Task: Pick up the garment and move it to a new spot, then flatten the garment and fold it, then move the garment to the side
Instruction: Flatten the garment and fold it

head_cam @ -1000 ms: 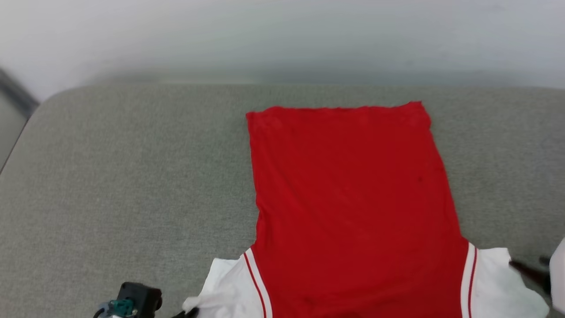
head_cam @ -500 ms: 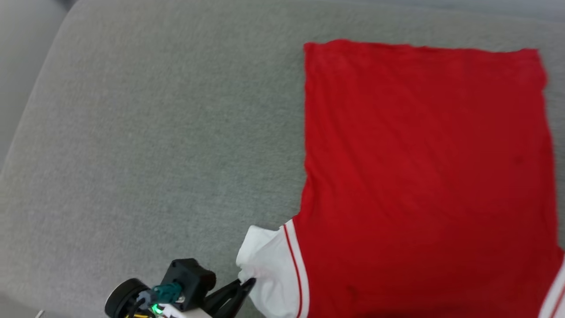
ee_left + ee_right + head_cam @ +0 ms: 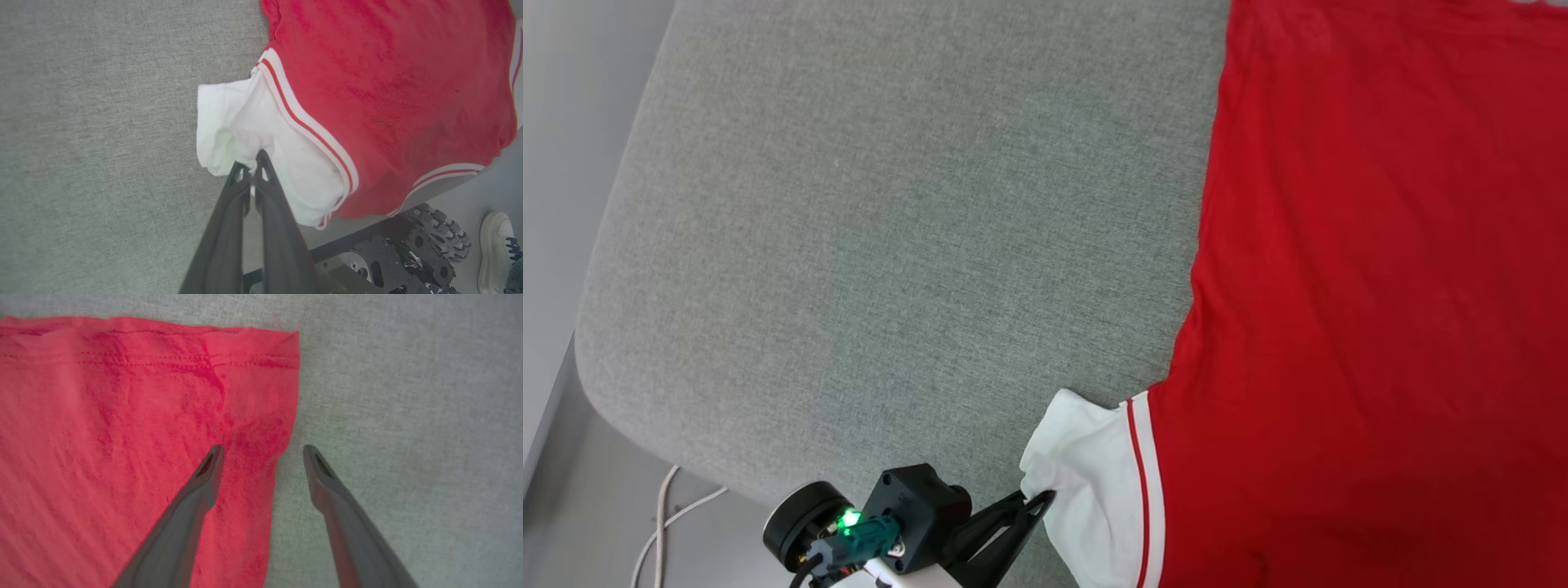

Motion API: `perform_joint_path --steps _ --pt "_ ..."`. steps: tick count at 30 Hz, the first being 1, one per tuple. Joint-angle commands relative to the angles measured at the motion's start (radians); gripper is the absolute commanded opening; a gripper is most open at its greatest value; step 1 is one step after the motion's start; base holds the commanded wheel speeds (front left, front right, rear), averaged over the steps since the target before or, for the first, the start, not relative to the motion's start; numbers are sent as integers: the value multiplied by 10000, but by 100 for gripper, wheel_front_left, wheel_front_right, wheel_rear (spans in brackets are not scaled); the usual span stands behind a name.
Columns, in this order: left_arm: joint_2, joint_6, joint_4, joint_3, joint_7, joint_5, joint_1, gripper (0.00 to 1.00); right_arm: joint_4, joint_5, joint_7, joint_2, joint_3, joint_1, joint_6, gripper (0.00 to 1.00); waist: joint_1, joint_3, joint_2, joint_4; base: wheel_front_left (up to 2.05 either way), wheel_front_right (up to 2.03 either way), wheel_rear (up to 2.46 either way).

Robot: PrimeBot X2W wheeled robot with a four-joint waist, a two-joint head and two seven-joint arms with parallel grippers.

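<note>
The garment (image 3: 1339,286) is a red jersey lying flat on the grey cushion, with a white sleeve (image 3: 1094,474) and red-and-white seam trim. My left gripper (image 3: 1044,496) is shut on the sleeve's outer edge. The left wrist view shows its fingertips (image 3: 261,163) pinching the white cloth of the garment (image 3: 367,81). In the right wrist view my right gripper (image 3: 263,451) hangs open over the right side edge of the garment (image 3: 122,437), near the hem corner. One finger is over red cloth, the other over bare cushion.
The grey cushion (image 3: 890,204) stretches wide to the left of the jersey and ends in a rounded left edge. A white cable (image 3: 662,506) lies on the floor beyond it. Below the front edge are the robot's wheeled base (image 3: 429,241) and a person's white shoe (image 3: 496,241).
The head camera has swung left and down, so the whole picture shifted and the jersey now sits at the right. My left gripper stays shut on the sleeve.
</note>
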Motion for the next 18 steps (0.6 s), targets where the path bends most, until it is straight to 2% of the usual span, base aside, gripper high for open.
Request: perform_joint_path --steps 1,6,7,8,18 --pt "-50 -68 35 -21 -73 44 -152 0 70 -104 65 -16 -60 -167 -4 100 -2 321 0 274 0 0 0" --pt "-147 -165 249 -99 -252 27 -303 0 273 -497 301 166 68 124 -4 98 -2 491 0 417 0 0 0" --pt "-160 -183 301 -104 -285 16 -305 0 292 -484 341 138 166 257 -4 31 -2 502 0 426 0 0 0" --pt "-166 -196 350 -102 -309 10 -312 0 302 -440 413 119 233 381 -4 0 -2 502 0 432 0 0 0" --pt "-110 -173 665 -24 -476 -13 -299 0 309 -446 427 -15 61 1225 -4 0 -2 52 0 213 0 0 0"
